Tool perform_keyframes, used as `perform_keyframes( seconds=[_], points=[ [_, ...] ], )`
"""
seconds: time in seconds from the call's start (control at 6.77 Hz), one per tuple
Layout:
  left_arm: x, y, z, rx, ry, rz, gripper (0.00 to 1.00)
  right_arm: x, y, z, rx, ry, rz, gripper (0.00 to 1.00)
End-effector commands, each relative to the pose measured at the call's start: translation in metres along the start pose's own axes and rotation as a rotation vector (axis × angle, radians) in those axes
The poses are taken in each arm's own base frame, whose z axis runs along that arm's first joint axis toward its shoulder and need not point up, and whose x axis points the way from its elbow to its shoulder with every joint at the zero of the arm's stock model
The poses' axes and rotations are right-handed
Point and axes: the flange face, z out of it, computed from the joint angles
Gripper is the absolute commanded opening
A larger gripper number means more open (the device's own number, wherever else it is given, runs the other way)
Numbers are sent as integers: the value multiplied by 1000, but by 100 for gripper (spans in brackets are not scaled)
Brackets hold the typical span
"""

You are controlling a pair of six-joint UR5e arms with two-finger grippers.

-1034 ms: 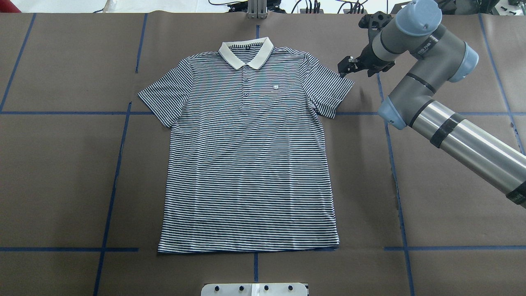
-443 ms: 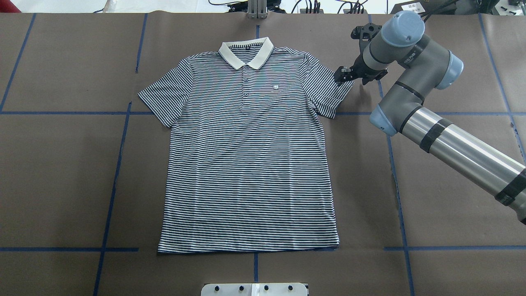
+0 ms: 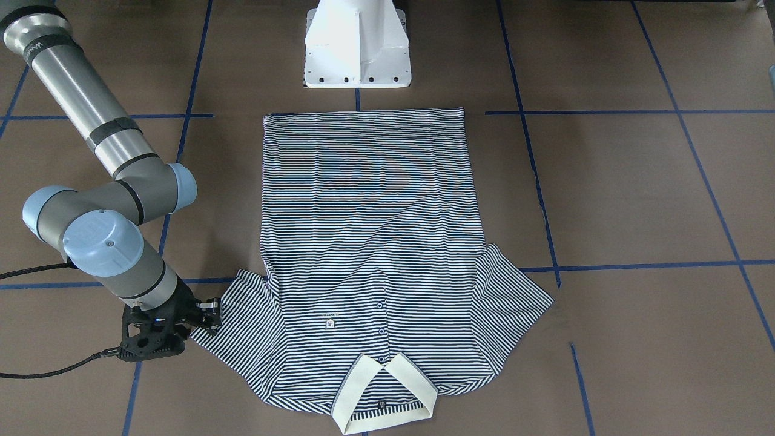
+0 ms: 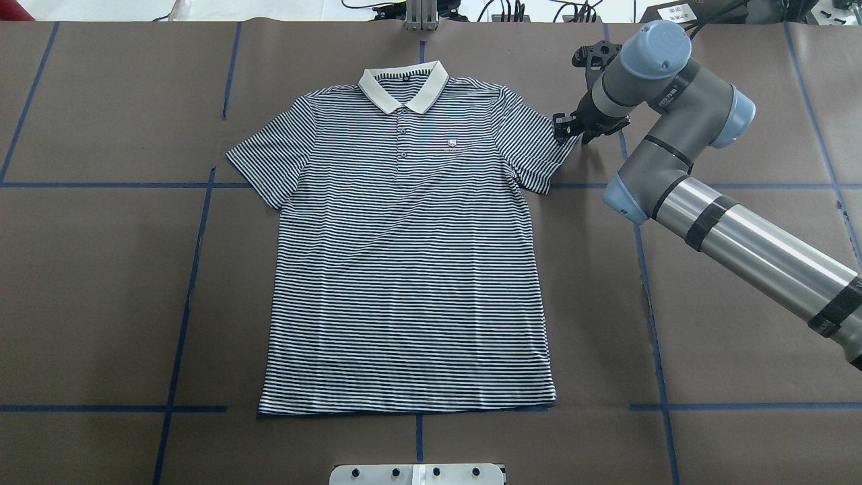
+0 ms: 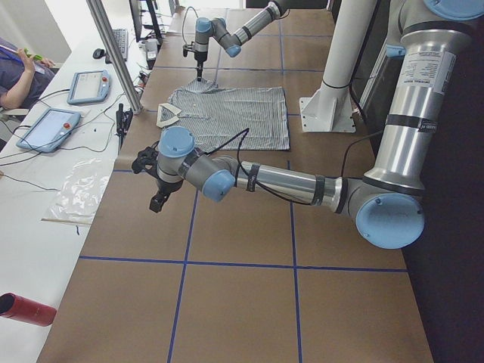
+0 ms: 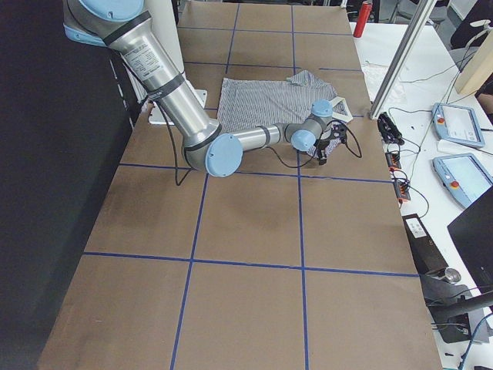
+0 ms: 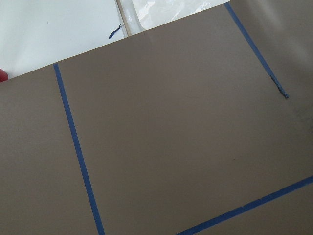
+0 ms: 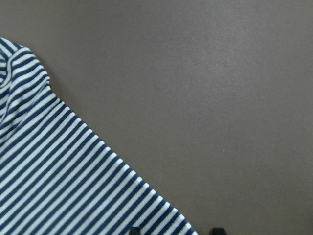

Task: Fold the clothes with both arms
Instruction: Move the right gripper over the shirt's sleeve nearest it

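Brown paper-covered table (image 4: 101, 269) carries the navy-and-white striped polo shirt (image 4: 404, 269), flat and unfolded. Right black two-finger gripper (image 4: 561, 128): jaws apart, straddling the sleeve (image 4: 547, 151) edge. Left gripper (image 5: 157, 198): shirt well apart from it; jaws open. Every fold outstanding.

No text is resolving legibly in any view. Small markings are showing on the chest logo (image 4: 450, 142) and black neck label (image 3: 381, 404) of the polo shirt (image 4: 404, 269), on a printed band (image 4: 668, 100) of the right arm (image 4: 741, 236) and on a white sticker (image 5: 423, 68) of the left arm (image 5: 287, 181), all too small to read
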Motion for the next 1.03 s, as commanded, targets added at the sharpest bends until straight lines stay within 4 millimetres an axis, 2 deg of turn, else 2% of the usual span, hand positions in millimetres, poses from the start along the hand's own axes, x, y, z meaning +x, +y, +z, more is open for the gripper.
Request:
perform_keyframes(
  seconds=[0.0,0.15,0.44,0.59,0.74,0.89],
  points=[
    [-1,-1,-1,1,-1,-3,100,-8,-7,-6,9,-8,-36,4],
    [-1,-1,-1,1,-1,-3,100,-10,-9,-8,12,-10,-40,0],
    [-1,-1,-1,1,-1,-3,100,-26,-19,-21,30,-29,-49,0],
    [-1,0,0,-2,-1,-5,100,-49,-30,-36,47,-58,-65,0],
    [-2,1,1,-3,-1,-4,100,-85,-40,-60,64,-97,-77,0],
    [-2,2,1,-4,-1,-4,100,-136,-36,-81,49,-110,-92,0]
  ],
)
